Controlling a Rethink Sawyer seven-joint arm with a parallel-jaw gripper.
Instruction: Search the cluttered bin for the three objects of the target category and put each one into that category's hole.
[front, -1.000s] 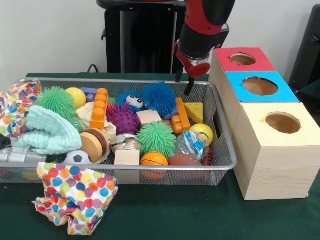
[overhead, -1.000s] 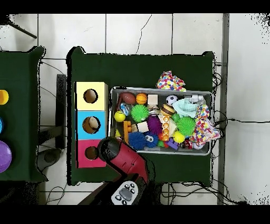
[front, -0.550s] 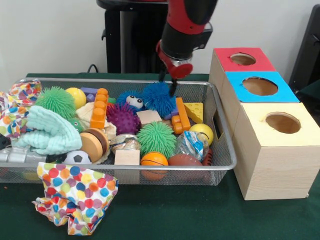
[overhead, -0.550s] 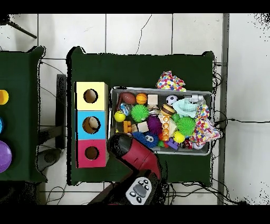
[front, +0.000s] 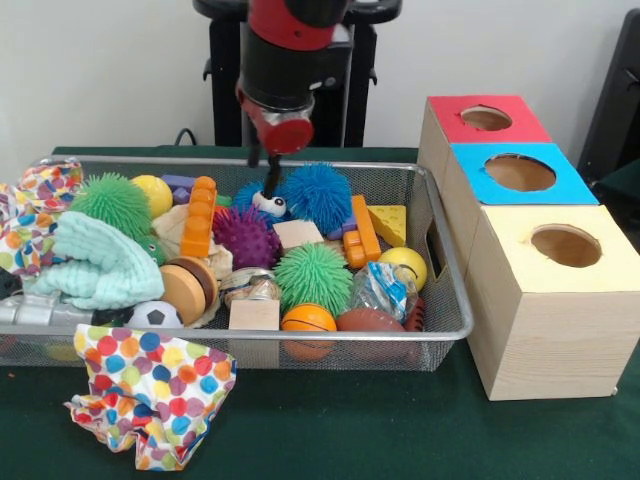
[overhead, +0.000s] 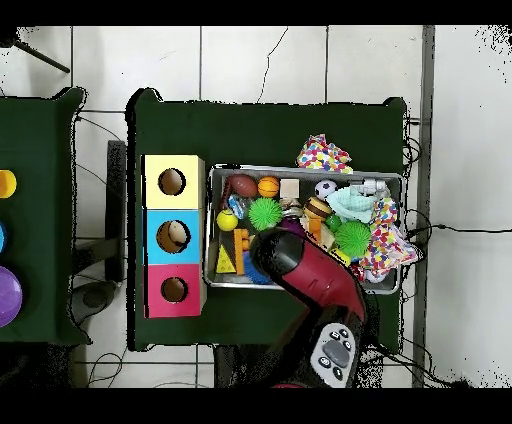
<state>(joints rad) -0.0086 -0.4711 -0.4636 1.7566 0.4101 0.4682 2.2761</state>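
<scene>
My gripper hangs open over the back of the wire bin, its tips just above a blue fuzzy toy with eyes, holding nothing. Beside that toy lie a blue spiky ball, a purple spiky ball and a green spiky ball. Also in the bin are a basketball, a football, a soccer ball, a yellow ball, wooden blocks and orange bricks. In the overhead view my arm hides the gripper and part of the bin.
Three boxes with round holes stand in a row beside the bin: red, blue, yellow. A tan thing shows inside the blue box's hole. A polka-dot cloth lies outside the bin's front; a mint cloth fills its end away from the boxes.
My gripper has swung from beside the red box across the bin's back rim to above the blue fuzzy toy. It stays open with nothing in it, and no objects have moved.
</scene>
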